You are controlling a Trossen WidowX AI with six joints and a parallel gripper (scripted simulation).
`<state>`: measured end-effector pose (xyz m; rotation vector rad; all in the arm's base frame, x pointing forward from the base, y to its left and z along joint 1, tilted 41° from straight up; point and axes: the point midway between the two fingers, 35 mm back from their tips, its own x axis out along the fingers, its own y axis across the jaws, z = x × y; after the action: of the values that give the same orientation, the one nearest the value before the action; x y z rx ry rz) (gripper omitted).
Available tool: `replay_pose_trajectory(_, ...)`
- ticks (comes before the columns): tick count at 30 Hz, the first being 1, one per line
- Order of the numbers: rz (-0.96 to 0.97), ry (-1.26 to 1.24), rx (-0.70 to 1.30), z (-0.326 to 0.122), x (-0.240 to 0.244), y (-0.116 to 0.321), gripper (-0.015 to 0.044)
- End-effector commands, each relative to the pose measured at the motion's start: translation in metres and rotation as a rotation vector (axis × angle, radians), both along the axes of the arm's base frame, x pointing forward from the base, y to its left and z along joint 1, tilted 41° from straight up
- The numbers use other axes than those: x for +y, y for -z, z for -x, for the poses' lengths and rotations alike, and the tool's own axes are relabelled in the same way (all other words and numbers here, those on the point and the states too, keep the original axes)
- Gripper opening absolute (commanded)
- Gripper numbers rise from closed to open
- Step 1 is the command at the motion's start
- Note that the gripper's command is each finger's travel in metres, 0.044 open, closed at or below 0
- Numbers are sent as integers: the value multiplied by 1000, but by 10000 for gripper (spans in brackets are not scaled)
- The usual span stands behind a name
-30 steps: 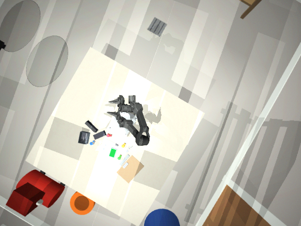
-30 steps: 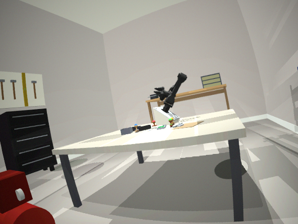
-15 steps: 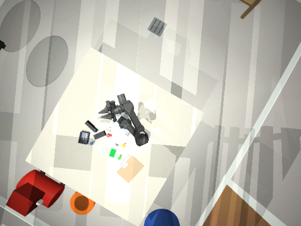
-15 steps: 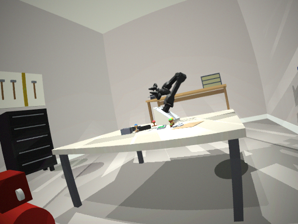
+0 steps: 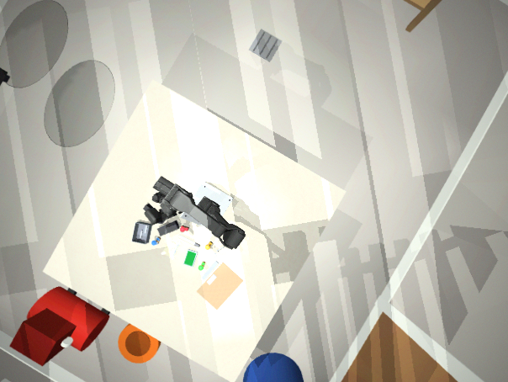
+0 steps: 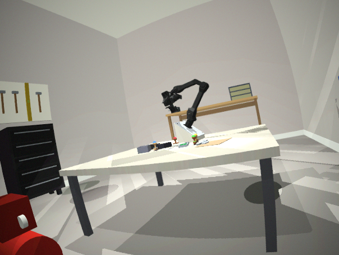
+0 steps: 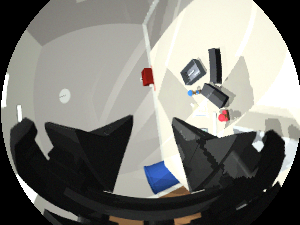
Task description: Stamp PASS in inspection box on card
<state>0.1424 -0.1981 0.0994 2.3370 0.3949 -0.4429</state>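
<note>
So the arm [image 5: 198,213] [image 6: 200,95] was bent up high over the bench [image 5: 126,168] [image 6: 112,166] [image 7: 225,24], and the claw [image 5: 154,205] [image 6: 172,106] [image 7: 153,120] had nothing in it. Its fingers were parted about halfway, with a decent gap showing in the wrist view, and it was up in the air, touching none of the bench stuff.

As for the PASS stamp, I honestly couldn't tell you which one it was, since no lettering was readable. All four stamps were on the bench though: a blue one [image 5: 156,241] [image 6: 155,145] [image 7: 193,92] just beside the dark open tray [image 5: 142,232] [image 6: 144,149] [image 7: 193,72], a red one [image 5: 184,229] [image 6: 175,139] [image 7: 223,116] near the end of a dark block [image 5: 168,228] [image 7: 215,95], plus a yellow one [image 5: 209,245] [image 6: 196,135] and a green one [image 5: 202,266] [image 6: 194,138].

The green pad [image 5: 190,257] [image 6: 183,145] was near that green stamp, and a tan sheet [image 5: 223,288] [image 6: 216,142] lay flat past it with a small white label [image 5: 211,279] on top. Couldn't make out the inspection box or any print, everything was way too small.
</note>
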Motion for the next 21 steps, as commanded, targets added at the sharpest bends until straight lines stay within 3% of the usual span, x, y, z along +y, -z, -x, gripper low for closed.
replay_pose_trajectory(1, 90, -256, 53, -37, 24, 4, 222)
replay_pose_trajectory(10, 312, -758, 61, -106, 86, 3, 222)
replay_pose_trajectory(21, 624, -1351, -89, -165, 199, -2, 222)
